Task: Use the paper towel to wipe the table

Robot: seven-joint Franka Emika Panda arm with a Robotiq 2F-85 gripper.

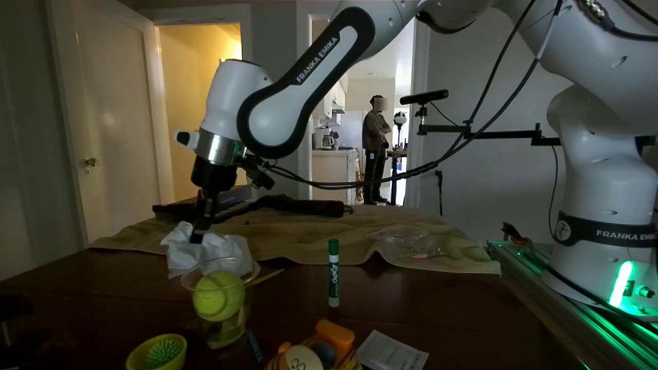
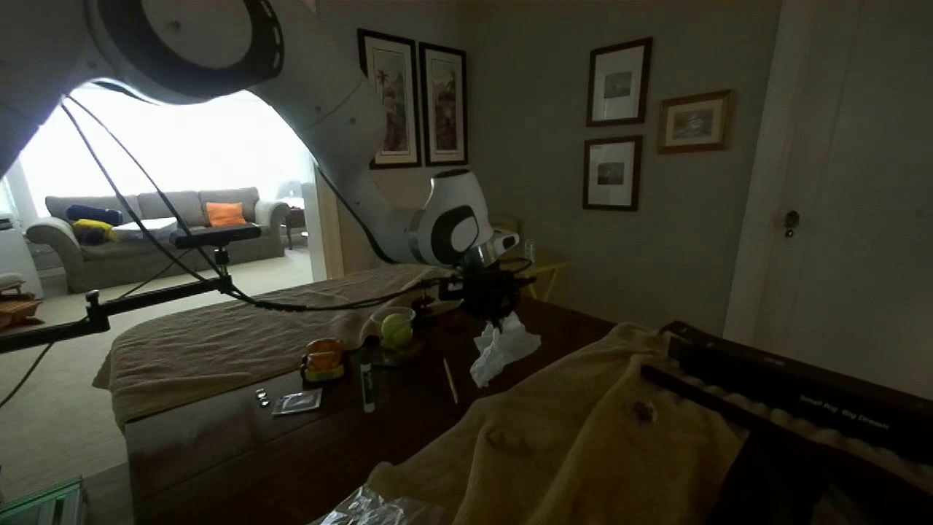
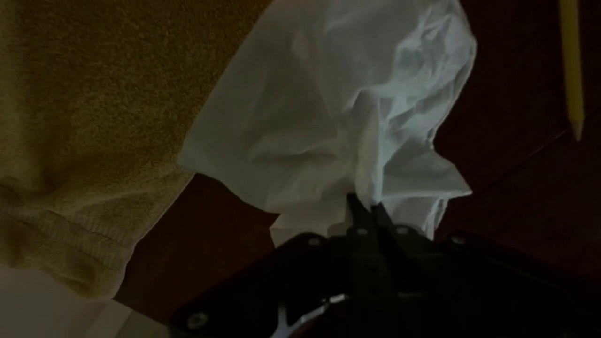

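Note:
The crumpled white paper towel (image 1: 180, 254) shows in both exterior views (image 2: 514, 343) and fills the middle of the wrist view (image 3: 310, 112). My gripper (image 3: 366, 203) has its fingertips pinched together on a raised fold of the towel. The gripper points down in both exterior views (image 1: 197, 237) (image 2: 498, 322). The towel spreads out around and below the fingers, over the dark brown table (image 1: 421, 308) near the edge of the tan cloth. I cannot tell whether the towel's underside touches the table. The table also shows in the wrist view (image 3: 512, 206).
A clear cup with a tennis ball (image 1: 218, 297) stands close to the towel. A pencil (image 3: 572, 65) lies beside it. A green-capped marker (image 1: 334, 277) stands upright. A yellow bowl (image 1: 159, 353), an orange toy (image 1: 331, 339) and a white packet (image 1: 393, 352) are nearby. A tan cloth (image 2: 554, 430) covers one side.

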